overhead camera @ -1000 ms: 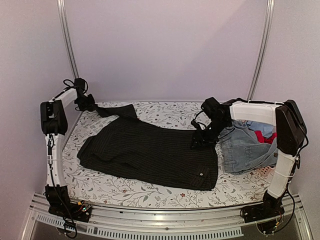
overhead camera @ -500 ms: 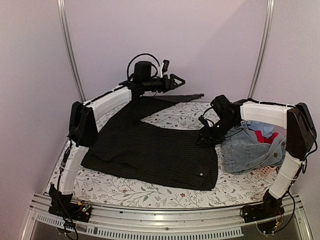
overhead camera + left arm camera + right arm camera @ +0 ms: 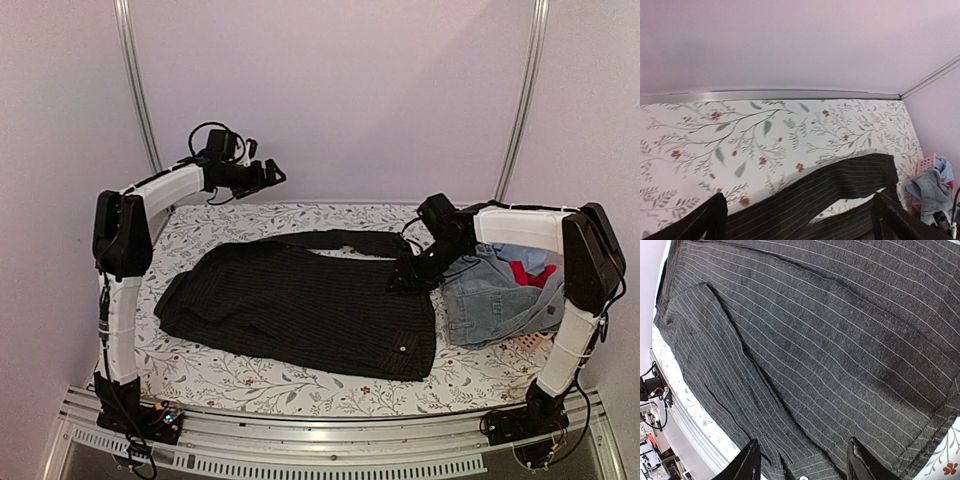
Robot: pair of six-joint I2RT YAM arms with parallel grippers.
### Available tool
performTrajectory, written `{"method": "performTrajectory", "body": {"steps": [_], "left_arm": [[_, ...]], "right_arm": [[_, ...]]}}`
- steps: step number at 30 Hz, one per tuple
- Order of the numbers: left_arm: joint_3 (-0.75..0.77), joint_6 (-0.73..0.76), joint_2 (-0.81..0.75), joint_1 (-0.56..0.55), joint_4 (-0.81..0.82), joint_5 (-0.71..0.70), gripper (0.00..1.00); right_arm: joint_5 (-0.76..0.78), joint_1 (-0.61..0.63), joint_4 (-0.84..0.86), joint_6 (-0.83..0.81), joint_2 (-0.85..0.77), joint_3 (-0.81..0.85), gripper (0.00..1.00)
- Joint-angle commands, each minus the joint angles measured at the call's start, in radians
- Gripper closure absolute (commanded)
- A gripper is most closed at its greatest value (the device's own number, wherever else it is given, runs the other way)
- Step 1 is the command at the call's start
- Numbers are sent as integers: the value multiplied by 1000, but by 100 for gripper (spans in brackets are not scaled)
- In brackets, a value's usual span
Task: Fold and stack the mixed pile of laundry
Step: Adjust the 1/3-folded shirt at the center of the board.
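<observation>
Left gripper (image 3: pixel 270 177): we see it raised above the table's 11 o'clock corner, pointing toward 3 o'clock. In its wrist view (image 3: pixel 799 200) the two fingers (image 3: pixel 710 220) stand wide apart with nothing between them, so it holds nothing.
Right gripper (image 3: pixel 398 283): we find it low at the shirt's 2 o'clock corner. In its wrist view (image 3: pixel 802 440) the fingers (image 3: pixel 747 462) stand apart with flat pinstriped cloth showing between them. We see no fold pinched, and we cannot tell whether the tips touch the cloth.
Shirt (image 3: pixel 300 310): black, pinstriped, spread flat across the middle of the table, reaching from 9 o'clock toward 4 o'clock, with one pale button near its 5 o'clock corner.
Sleeve (image 3: pixel 340 240): it lies along the shirt's 12 o'clock edge, stretched toward 2 o'clock, flat on the table.
Denim (image 3: pixel 490 295): faded light blue, bunched at the table's 3 o'clock side, just beside the shirt.
Red garment (image 3: pixel 525 272): tucked on the denim's 1 o'clock side.
Pale blue garment (image 3: pixel 520 252): just to 12 o'clock of the red one.
Basket (image 3: pixel 528 343): we see only a pink slatted edge under the denim, at 4 o'clock.
Table (image 3: pixel 250 385): covered in a white floral cloth, which shows all around the shirt.
</observation>
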Motion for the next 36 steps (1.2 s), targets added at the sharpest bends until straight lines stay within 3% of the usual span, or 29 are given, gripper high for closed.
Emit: {"method": "performTrajectory", "body": {"steps": [1, 4, 9, 15, 21, 25, 27, 33, 36], "left_arm": [[-193, 132, -149, 78, -189, -77, 0], [-371, 210, -232, 103, -227, -151, 0], [-555, 372, -339, 97, -131, -111, 0], [-514, 606, -266, 27, -87, -190, 0], [-423, 714, -147, -33, -92, -211, 2], [-372, 714, -89, -42, -100, -196, 5], [-352, 702, -60, -42, -86, -266, 9], [-209, 601, 41, 4, -114, -403, 31], [-198, 538, 36, 57, -94, -373, 37]], "right_arm": [[-18, 0, 33, 5, 81, 50, 43], [-9, 13, 25, -14, 122, 90, 43], [-10, 31, 13, -40, 188, 122, 44], [-18, 56, -6, -28, 176, 107, 44], [-32, 89, -21, 10, 140, 97, 45], [-44, 130, -35, 36, 118, 128, 45], [-58, 159, -46, 38, 127, 155, 45], [-65, 256, -84, -3, 208, 207, 45], [-52, 275, -96, -19, 247, 183, 47]]}}
